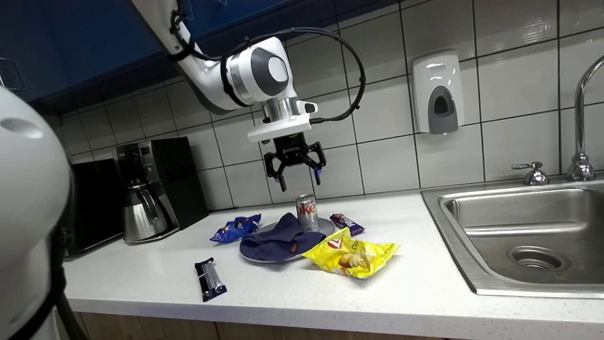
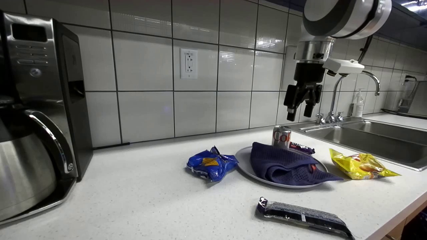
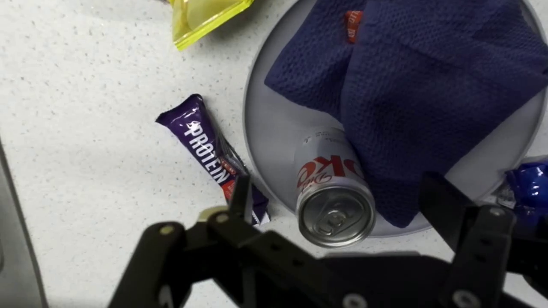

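My gripper [image 1: 300, 182] hangs open above the counter, its two black fingers spread with nothing between them. Directly below stands a silver Diet Coke can [image 1: 307, 215], upright on a grey plate [image 3: 274, 128]; in the wrist view the can's top [image 3: 336, 218] appears between the fingers, with a gap below them. A crumpled dark-blue cloth [image 2: 283, 163] covers much of the plate and lies against the can. A small red patch [image 3: 353, 25] shows at a fold of the cloth. Beside the plate lies a purple protein bar [image 3: 201, 141], partly hidden behind one finger in the wrist view.
Around the plate lie a yellow chip bag [image 1: 354, 255], a blue snack bag [image 2: 211, 165] and a dark wrapped bar [image 1: 209, 279] near the front edge. A coffee maker [image 1: 160, 184] stands at one end, a steel sink [image 1: 453, 245] at the other. Tiled wall [image 2: 196, 113] runs behind.
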Robot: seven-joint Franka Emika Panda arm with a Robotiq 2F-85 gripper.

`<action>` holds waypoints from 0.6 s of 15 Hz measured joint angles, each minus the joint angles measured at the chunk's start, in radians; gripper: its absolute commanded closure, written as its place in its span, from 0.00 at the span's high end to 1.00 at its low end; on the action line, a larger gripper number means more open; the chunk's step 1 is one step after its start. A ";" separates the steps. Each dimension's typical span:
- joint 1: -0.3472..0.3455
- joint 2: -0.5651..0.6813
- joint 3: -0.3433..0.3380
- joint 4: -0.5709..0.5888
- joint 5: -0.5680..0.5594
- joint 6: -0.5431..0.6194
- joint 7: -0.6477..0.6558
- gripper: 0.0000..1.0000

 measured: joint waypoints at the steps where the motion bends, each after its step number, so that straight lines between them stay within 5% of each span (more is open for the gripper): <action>1: -0.003 0.019 0.001 0.019 0.000 0.000 -0.002 1.00; 9: -0.012 0.154 0.020 0.139 0.009 0.000 -0.004 1.00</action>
